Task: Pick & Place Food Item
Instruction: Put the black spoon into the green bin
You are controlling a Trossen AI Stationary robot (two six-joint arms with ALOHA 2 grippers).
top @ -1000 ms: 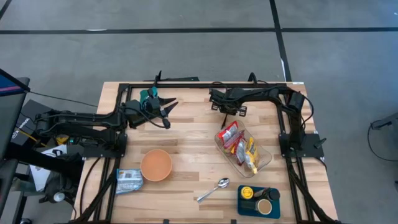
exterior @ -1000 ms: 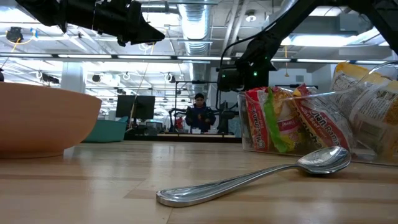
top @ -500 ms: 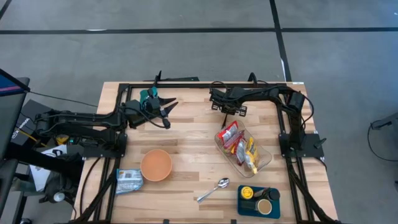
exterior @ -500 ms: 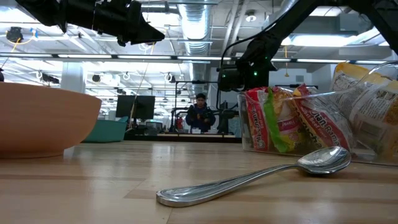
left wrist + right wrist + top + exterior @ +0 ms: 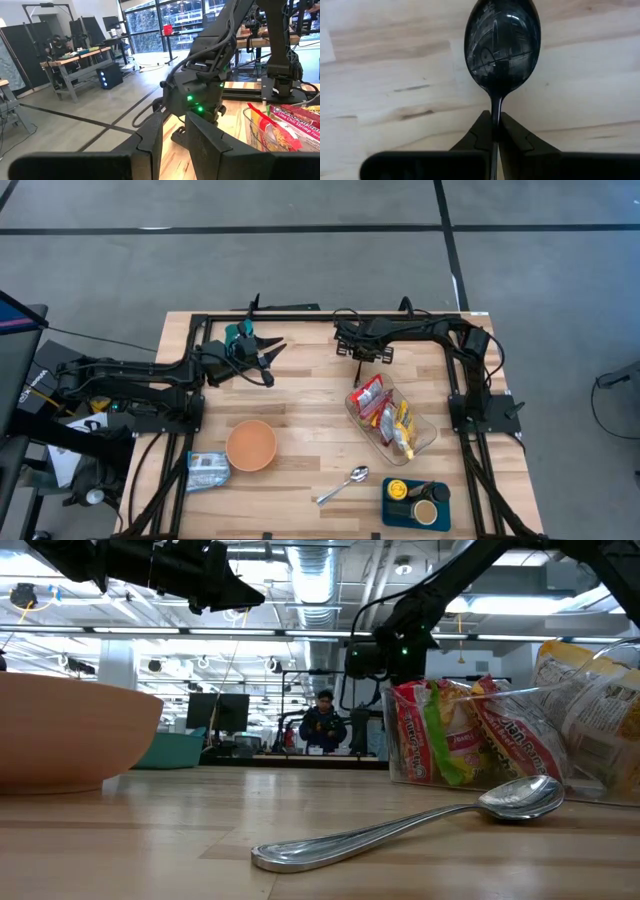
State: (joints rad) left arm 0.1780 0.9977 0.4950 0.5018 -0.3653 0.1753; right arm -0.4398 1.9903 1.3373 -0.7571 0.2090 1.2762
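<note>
My right gripper (image 5: 358, 355) stands over the far middle of the table, pointing steeply down, shut on a dark shiny spoon (image 5: 502, 42). My left gripper (image 5: 272, 362) waits level above the far left of the table; its fingers (image 5: 150, 145) stand slightly apart with nothing between them. A clear container (image 5: 392, 420) of red and yellow food packets (image 5: 371, 395) sits on the table's right. An orange bowl (image 5: 250, 445) stands near the left front. My right gripper pinches the dark spoon's thin handle (image 5: 494, 107) just behind the bowl, between its two fingers. The fingers come from above and lie along the handle. The spoon's bowl sticks out past the fingertips over the wood; whether it rests on the table I cannot tell.
A silver spoon (image 5: 343, 485) lies near the front edge. A blue packet (image 5: 207, 470) sits at the front left, and a blue tray with cups (image 5: 415, 502) at the front right. A black frame (image 5: 330, 316) runs along the table's far edge.
</note>
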